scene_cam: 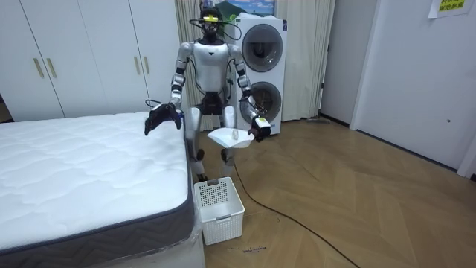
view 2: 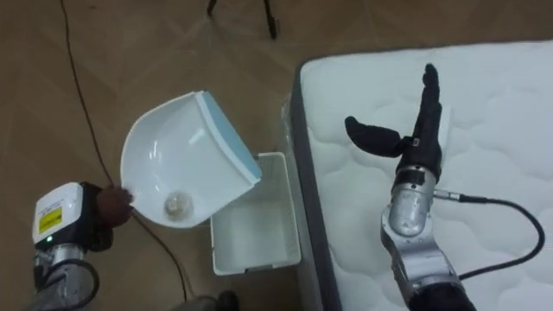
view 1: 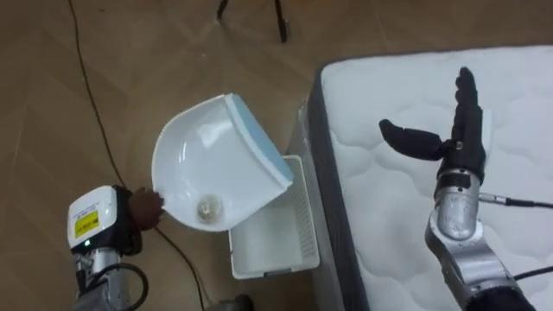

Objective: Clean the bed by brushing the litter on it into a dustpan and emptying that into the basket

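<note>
Left hand (view 1: 145,207) clenched on my dustpan (view 1: 203,155), right hand (view 1: 456,145) open at three o'clock: a crooked tilt could drop the wad (view 1: 208,207) beside the basket (view 1: 276,246).

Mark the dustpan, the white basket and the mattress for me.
dustpan (view 1: 194,151), left eye view, on its white inner scoop.
white basket (view 1: 304,220), left eye view, on the mesh wall nearest the bed.
mattress (view 1: 380,207), left eye view, on its bare quilted top.

I see two stacked washers (scene_cam: 262,71) at the back wall, white wardrobes (scene_cam: 89,56) on the room view's left, and tripod legs (view 1: 281,22) on the wood floor (scene_cam: 357,201).
</note>
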Available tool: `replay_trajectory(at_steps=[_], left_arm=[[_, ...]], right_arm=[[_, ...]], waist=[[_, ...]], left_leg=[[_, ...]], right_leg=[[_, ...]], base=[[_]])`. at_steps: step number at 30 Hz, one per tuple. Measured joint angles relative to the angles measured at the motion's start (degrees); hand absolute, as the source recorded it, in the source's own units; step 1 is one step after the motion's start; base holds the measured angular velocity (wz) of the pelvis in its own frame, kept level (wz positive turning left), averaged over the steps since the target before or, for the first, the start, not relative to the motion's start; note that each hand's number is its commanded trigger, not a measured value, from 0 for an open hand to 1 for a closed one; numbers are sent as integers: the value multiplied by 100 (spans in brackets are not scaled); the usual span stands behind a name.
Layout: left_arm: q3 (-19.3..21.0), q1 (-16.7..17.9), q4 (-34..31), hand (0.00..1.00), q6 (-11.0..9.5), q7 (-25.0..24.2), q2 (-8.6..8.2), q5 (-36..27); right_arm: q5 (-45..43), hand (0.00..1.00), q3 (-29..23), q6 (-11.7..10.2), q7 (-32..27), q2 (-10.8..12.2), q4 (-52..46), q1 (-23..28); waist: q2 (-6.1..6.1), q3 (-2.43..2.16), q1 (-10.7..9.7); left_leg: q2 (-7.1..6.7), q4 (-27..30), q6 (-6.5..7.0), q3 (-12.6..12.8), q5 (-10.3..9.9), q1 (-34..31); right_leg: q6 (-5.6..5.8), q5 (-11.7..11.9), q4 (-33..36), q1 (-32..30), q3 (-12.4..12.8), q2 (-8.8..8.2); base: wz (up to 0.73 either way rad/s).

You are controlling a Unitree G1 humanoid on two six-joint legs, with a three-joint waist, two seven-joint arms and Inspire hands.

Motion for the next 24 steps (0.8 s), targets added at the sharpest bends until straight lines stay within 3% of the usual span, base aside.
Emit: replay_trajectory(at_steps=[2, 6, 8, 10, 12, 18, 21, 24], left_arm=[[-291, -100, 55, 100, -10, 0, 141, 112], [-610, -289, 23, 100, 55, 0, 611, 232], [-654, -414, 22, 100, 150, -1, 808, 430], [-750, -493, 24, 100, 232, -7, 919, 445], [-803, -621, 22, 100, 252, -32, 1004, 635], [-891, -815, -127, 100, 391, -255, 1269, 929], [-1093, -902, -177, 100, 500, -442, 1477, 921], [-1160, -908, -206, 100, 516, -611, 1753, 922]], right_arm=[[-181, 0, 33, 12, 22, 5, 75, 6], [-182, 0, 229, 12, 130, 5, 102, -12], [-180, 0, 230, 13, 200, 4, 110, -15], [-181, 0, 258, 13, 239, 1, 197, -29], [-182, 0, 271, 21, 275, -8, 332, -51], [-235, 0, 287, 95, 339, -136, 387, -32], [-235, 0, 289, 187, 384, -253, 363, -77], [-238, 0, 281, 217, 468, -513, 125, -76]], waist=[[3, 1, -129], [31, -9, -266], [132, -13, -314], [217, -38, -358], [275, -31, -386], [586, -39, -617], [714, -40, -790], [1046, -32, -945]], left_leg=[[-209, -110, 179, 61, 77, -23], [-287, -105, 233, 48, 97, -156], [-298, -76, 261, 67, 140, -300], [-309, -76, 281, 93, 176, -363], [-355, -112, 279, 92, 214, -380], [-430, -172, 286, 149, 274, -469], [-496, -159, 311, 257, 283, -483], [-513, -162, 338, 332, 298, -575]], right_leg=[[81, -31, 268, -249, 161, -218], [103, 34, 401, -513, 245, -284], [94, 63, 453, -683, 262, -313], [96, 63, 516, -770, 250, -363], [91, 48, 595, -825, 243, -416], [91, 13, 771, -1021, 269, -508], [94, -64, 993, -1186, 431, -596], [95, -65, 1007, -1326, 538, -575]], base=[[7], [4], [0], [2], [9], [0], [-2], [-13]])
